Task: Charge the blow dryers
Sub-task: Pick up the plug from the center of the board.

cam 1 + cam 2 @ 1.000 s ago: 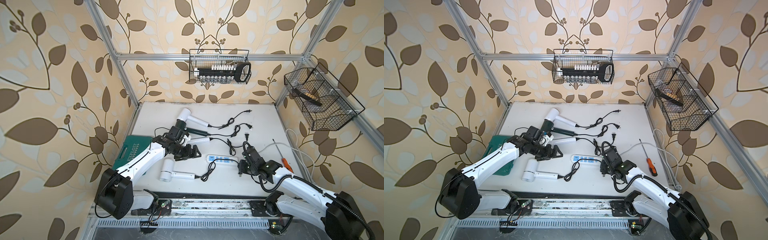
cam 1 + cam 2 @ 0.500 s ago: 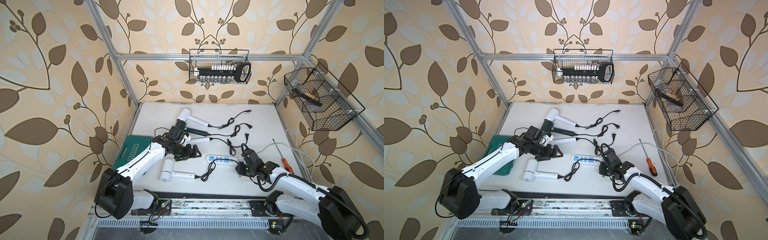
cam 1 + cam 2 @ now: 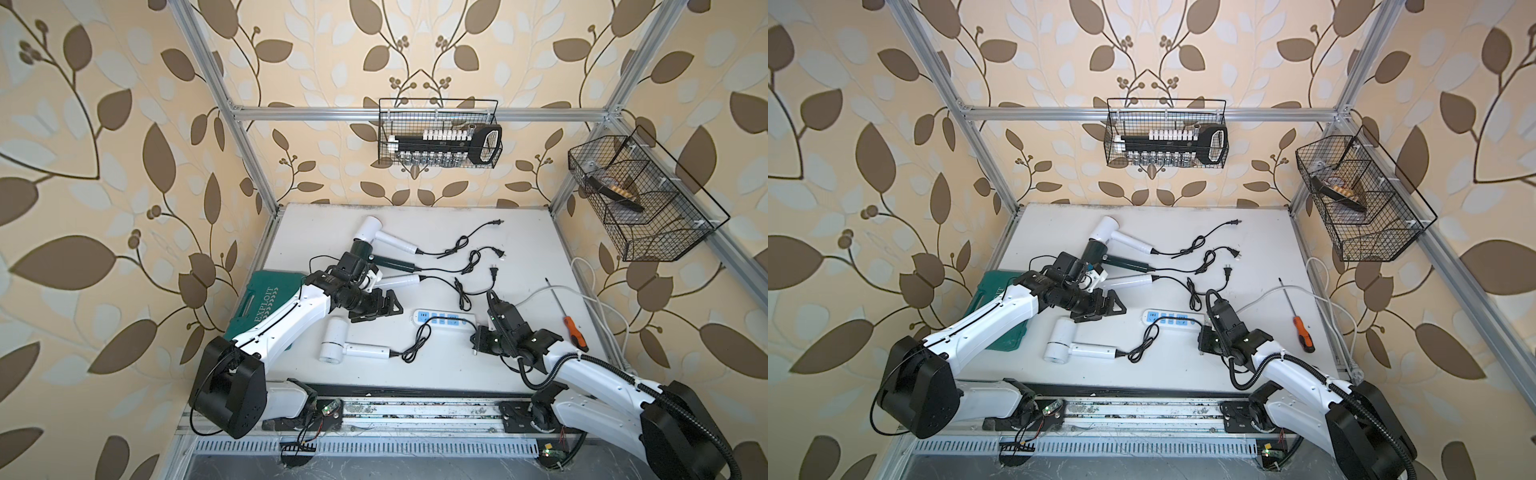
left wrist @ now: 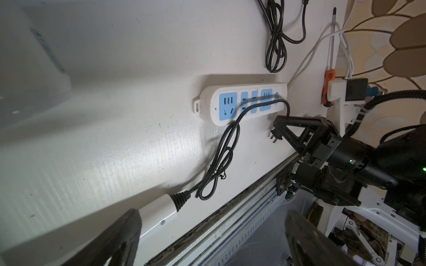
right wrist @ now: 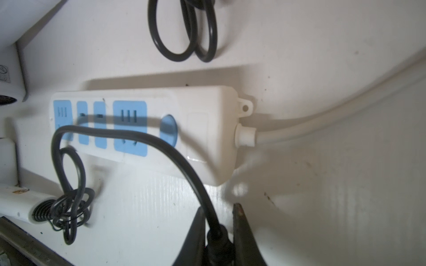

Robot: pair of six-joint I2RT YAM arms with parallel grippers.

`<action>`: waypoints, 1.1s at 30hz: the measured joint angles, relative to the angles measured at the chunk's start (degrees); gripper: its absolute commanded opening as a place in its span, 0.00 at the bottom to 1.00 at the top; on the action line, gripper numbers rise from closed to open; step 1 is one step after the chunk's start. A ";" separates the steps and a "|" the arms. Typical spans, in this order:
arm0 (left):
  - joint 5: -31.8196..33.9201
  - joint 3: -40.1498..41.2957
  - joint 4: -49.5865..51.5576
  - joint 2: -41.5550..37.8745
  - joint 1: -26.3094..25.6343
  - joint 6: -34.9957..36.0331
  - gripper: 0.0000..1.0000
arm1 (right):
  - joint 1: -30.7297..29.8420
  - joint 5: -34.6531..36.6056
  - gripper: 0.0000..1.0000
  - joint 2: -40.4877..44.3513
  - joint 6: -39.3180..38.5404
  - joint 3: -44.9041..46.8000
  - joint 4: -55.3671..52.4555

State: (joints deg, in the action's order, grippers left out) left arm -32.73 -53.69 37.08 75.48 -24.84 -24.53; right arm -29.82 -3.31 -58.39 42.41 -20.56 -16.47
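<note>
Fingers (image 5: 245,239) of my right gripper (image 3: 477,345) pinch a white blow dryer's (image 3: 336,343) plug (image 5: 217,241), five o'clock of the power strip (image 3: 440,319); left gripper (image 3: 384,307) gapes wide, empty. Green case (image 3: 257,299) reads EXPLOIT.

Walled in by tan wallpaper (image 3: 104,208) with big brown leaves on three sides of the white surface (image 3: 519,232). Framed by silver bars (image 3: 316,112) behind and beside it. Lit softly.

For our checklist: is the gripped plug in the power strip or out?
Out: right gripper holds plug beside power strip, prongs bare.
</note>
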 measured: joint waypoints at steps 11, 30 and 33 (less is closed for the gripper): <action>-1.86 -0.07 -0.07 -0.02 -1.81 -1.01 0.99 | -10.05 5.31 0.00 2.91 0.44 -3.15 -7.56; -8.07 7.80 -16.94 -4.66 -9.38 -28.61 0.99 | -37.68 25.38 0.00 -13.86 5.20 -24.41 -15.39; -8.41 8.68 -19.80 -4.31 -11.21 -36.57 0.99 | -38.73 25.42 0.00 -11.96 5.35 -24.11 -13.60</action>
State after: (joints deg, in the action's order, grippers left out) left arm -41.15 -45.01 17.28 71.18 -36.05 -61.10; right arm -68.55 22.11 -70.35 47.77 -44.66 -30.06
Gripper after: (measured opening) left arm 0.990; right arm 0.166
